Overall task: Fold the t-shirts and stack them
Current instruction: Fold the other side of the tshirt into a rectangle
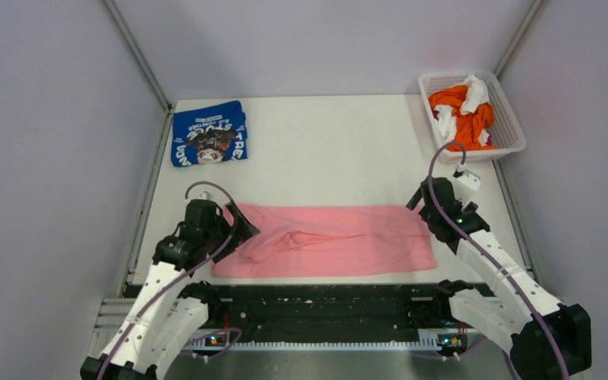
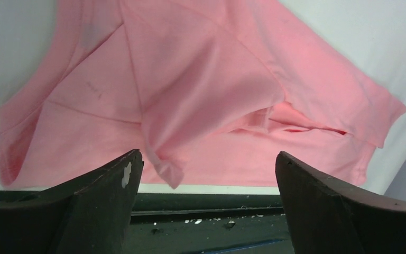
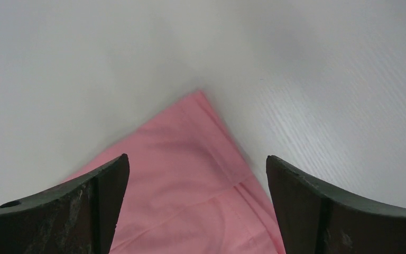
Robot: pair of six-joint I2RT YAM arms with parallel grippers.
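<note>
Your left gripper and right gripper gape wide, empty, at either end of the soft light-pink cloth t-shirt. It lies stretched long, likely ready for a crosswise fold.

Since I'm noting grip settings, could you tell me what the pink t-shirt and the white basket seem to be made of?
The pink t-shirt looks like soft, matte knit cloth: it wrinkles, folds over itself and shows stitched hems. The basket looks like rigid white plastic, probably moulded, given its regular lattice walls.
</note>
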